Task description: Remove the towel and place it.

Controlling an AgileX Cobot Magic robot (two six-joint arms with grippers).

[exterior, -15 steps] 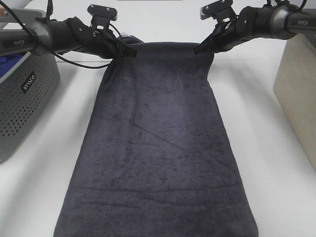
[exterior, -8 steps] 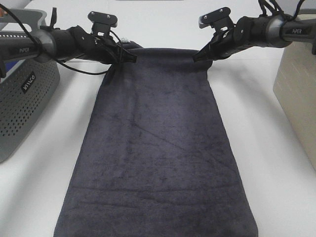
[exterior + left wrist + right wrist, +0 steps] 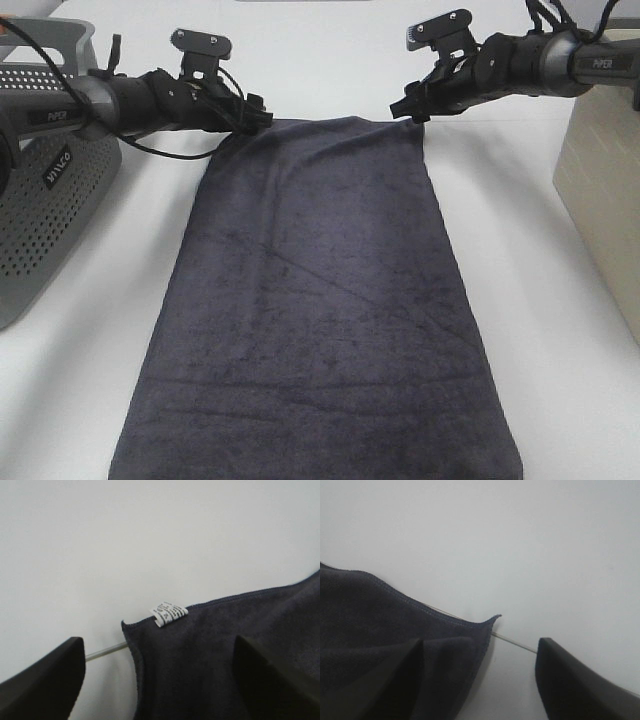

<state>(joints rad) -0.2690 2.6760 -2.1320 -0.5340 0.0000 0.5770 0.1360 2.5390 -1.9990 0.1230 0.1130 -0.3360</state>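
Your left hand [image 3: 262, 112] and right hand [image 3: 404, 108]: fingers apart, each at a far corner of towel [image 3: 320, 310]. Towel flat on surface [image 3: 560, 330], long axis far edge to near edge. Hands equally near.

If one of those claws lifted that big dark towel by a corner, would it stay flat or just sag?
Probably sag: the towel lies limp on the table, its corner by the white tag curling. Its plush pile suggests some weight and little slipperiness. One gripper alone would likely trail most of it.
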